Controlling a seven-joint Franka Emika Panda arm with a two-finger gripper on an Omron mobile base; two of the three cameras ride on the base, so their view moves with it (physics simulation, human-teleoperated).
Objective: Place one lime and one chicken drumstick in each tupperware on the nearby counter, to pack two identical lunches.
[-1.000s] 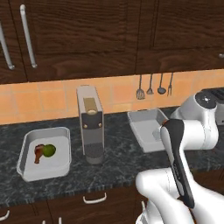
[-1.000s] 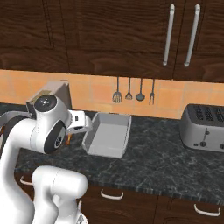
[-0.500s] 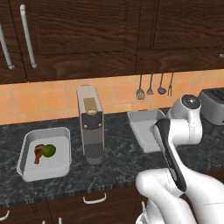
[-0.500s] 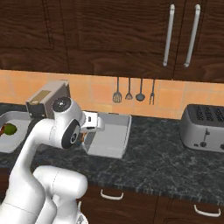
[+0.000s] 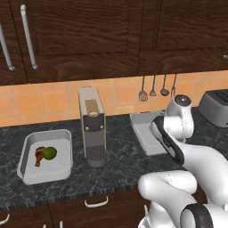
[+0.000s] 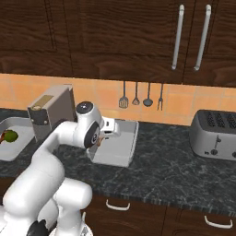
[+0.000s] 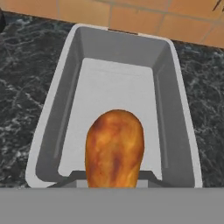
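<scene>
1. Drumstick [image 7: 114, 148] sits clenched in the hand [image 6: 98, 140], its browned meaty end pointing forward along the line of the fingers — so its long axis runs out toward the far wall of the empty tupperware [image 7: 175, 87].
2. That tray lies directly ahead of and below the hand: in the hand view its grey floor spreads out beyond the drumstick, with the tray's long side running the same way as the meat.
3. My judgement is that the coming move turns on this line-up — a short advance and descent over the near rim, then a release, should lay the drumstick lengthwise inside.
4. Left base view adds what the hand view lacks: the other tupperware [image 5: 26, 153] on the worktop [image 5: 116, 164], left of the coffee machine [image 5: 92, 127], already holding a lime [image 5: 49, 153] and a drumstick.
5. Right base view shows the hand poised at the near left corner of the empty tray, with the toaster [image 6: 215, 134] well apart to the right.
</scene>
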